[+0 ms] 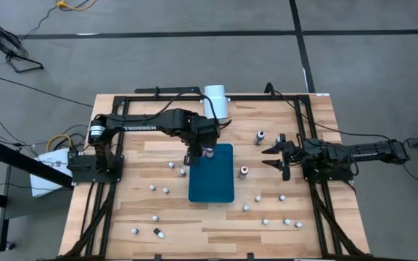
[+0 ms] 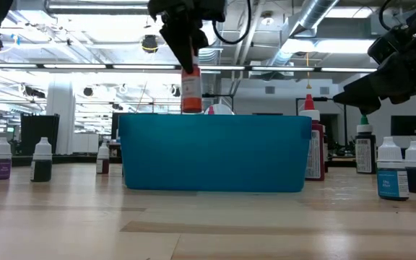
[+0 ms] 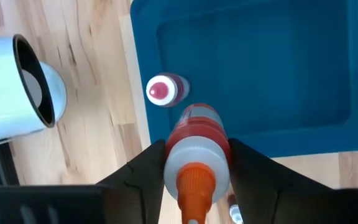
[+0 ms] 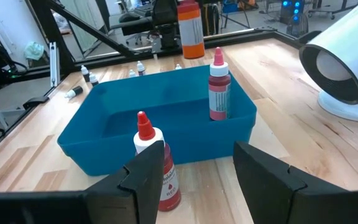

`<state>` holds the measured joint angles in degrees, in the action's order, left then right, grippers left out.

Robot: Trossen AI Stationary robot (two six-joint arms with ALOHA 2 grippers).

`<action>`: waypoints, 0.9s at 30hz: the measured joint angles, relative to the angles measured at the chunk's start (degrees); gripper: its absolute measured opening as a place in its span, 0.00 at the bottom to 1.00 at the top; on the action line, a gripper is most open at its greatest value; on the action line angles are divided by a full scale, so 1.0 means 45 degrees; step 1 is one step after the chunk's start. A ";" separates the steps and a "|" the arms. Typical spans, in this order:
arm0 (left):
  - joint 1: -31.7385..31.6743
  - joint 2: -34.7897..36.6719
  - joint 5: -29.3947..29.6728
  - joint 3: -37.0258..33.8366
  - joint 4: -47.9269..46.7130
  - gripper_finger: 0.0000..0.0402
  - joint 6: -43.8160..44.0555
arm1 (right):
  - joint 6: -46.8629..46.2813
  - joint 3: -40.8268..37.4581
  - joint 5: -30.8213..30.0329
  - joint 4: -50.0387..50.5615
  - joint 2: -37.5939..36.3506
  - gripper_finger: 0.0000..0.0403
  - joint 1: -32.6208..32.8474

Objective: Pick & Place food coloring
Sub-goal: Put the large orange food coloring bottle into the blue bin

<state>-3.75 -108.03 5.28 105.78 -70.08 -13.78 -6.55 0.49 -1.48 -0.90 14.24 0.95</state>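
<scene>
Left hand (image 3: 194, 158) is clamped on our orange bottle (image 3: 194, 134), upright, hanging right over the blue bin's (image 3: 260, 74) edge; right hand (image 1: 278, 157) waits partly open.

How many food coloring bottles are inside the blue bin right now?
1. A red-capped bottle stands upright inside the blue bin, at the corner toward the white cylinder. The left gripper holds an orange bottle above the bin, not in it. None seems hidden.
</scene>
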 joint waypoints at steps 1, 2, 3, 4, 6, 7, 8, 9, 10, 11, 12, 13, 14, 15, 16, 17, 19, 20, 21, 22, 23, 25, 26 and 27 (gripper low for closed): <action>0.0000 0.0000 0.0000 0.0000 -0.0042 0.37 0.0000 | 0.0000 0.0000 0.0000 0.0003 0.0000 0.46 0.0001; 0.0000 0.0000 0.0000 0.0000 -0.0052 0.37 0.0000 | 0.0000 0.0000 0.0000 -0.0002 0.0000 0.46 0.0001; 0.0000 0.0000 0.0000 -0.0018 -0.0021 0.37 0.0000 | 0.0000 0.0000 0.0000 -0.0002 0.0000 0.46 0.0001; 0.0000 0.0000 0.0000 -0.0089 0.0049 0.36 0.0000 | 0.0004 0.0000 0.0000 -0.0002 0.0000 0.46 0.0000; 0.0000 0.0005 0.0000 -0.0342 0.0170 0.36 0.0000 | 0.0002 0.0000 0.0000 -0.0001 0.0000 0.46 0.0001; 0.0000 0.0005 0.0000 -0.0485 0.0208 0.36 0.0000 | 0.0003 0.0000 0.0000 -0.0002 0.0000 0.46 -0.0001; 0.0000 0.0005 0.0005 -0.0615 0.0273 0.36 0.0000 | 0.0000 0.0000 0.0000 0.0001 0.0000 0.46 0.0001; 0.0000 0.0005 0.0005 -0.0712 0.0356 0.36 0.0005 | 0.0000 0.0000 0.0000 0.0001 0.0000 0.46 0.0001; 0.0000 0.0005 0.0003 -0.0803 0.0451 0.37 0.0005 | 0.0001 0.0000 0.0000 0.0002 0.0000 0.46 0.0001; 0.0000 0.0005 0.0005 -0.0851 0.0474 0.37 0.0005 | 0.0005 0.0000 0.0000 -0.0001 0.0000 0.46 0.0001; -0.0005 0.0005 0.0005 -0.0877 0.0466 0.37 0.0005 | 0.0002 0.0000 0.0000 0.0003 0.0000 0.46 0.0001; -0.0005 -0.0033 0.0005 -0.0889 0.0479 0.37 0.0005 | 0.0000 0.0000 0.0000 0.0001 0.0000 0.46 -0.0004; -0.0005 -0.0113 0.0013 -0.0884 0.0561 0.37 0.0005 | 0.0000 0.0000 0.0000 0.0003 0.0000 0.46 0.0001; -0.0005 -0.0184 0.0008 -0.0888 0.0614 0.37 0.0008 | 0.0000 0.0000 0.0000 -0.0001 0.0000 0.46 -0.0004; -0.0005 -0.0240 0.0010 -0.0908 0.0614 0.37 0.0019 | 0.0005 0.0000 0.0000 0.0003 0.0000 0.46 0.0001; -0.0005 -0.0290 0.0014 -0.0913 0.0603 0.37 0.0019 | 0.0001 0.0000 0.0000 0.0007 0.0000 0.46 -0.0003; -0.0007 -0.0486 0.0015 -0.0880 0.0683 0.37 -0.0029 | 0.0002 0.0000 0.0000 0.0005 0.0000 0.46 0.0001; -0.0040 -0.0552 0.0015 -0.0905 0.0703 0.37 -0.0029 | 0.0000 0.0000 0.0000 -0.0002 0.0000 0.46 -0.0001; -0.0064 -0.0653 0.0015 -0.0923 0.0713 0.37 -0.0024 | 0.0001 0.0000 0.0000 -0.0002 -0.0005 0.46 0.0001; -0.0081 -0.0747 0.0015 -0.0914 0.0734 0.37 -0.0024 | 0.0000 0.0000 0.0000 0.0003 -0.0005 0.46 -0.0002; -0.0113 -0.0798 0.0014 -0.0913 0.0748 0.37 -0.0024 | 0.0002 0.0000 0.0001 0.0004 0.0000 0.46 -0.0003; -0.0200 -0.0868 0.0007 -0.0913 0.0730 0.37 -0.0019 | 0.0003 0.0000 0.0000 -0.0006 -0.0005 0.46 -0.0004; -0.0219 -0.0975 0.0029 -0.0895 0.0744 0.37 -0.0019 | 0.0005 0.0000 0.0000 -0.0003 -0.0005 0.46 0.0000; -0.0235 -0.1073 0.0032 -0.0882 0.0770 0.37 -0.0019 | 0.0002 0.0000 0.0000 -0.0002 -0.0005 0.46 -0.0001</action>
<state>-4.80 -112.86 5.42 101.81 -66.62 -13.87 -6.54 0.49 -1.48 -0.91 14.22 0.94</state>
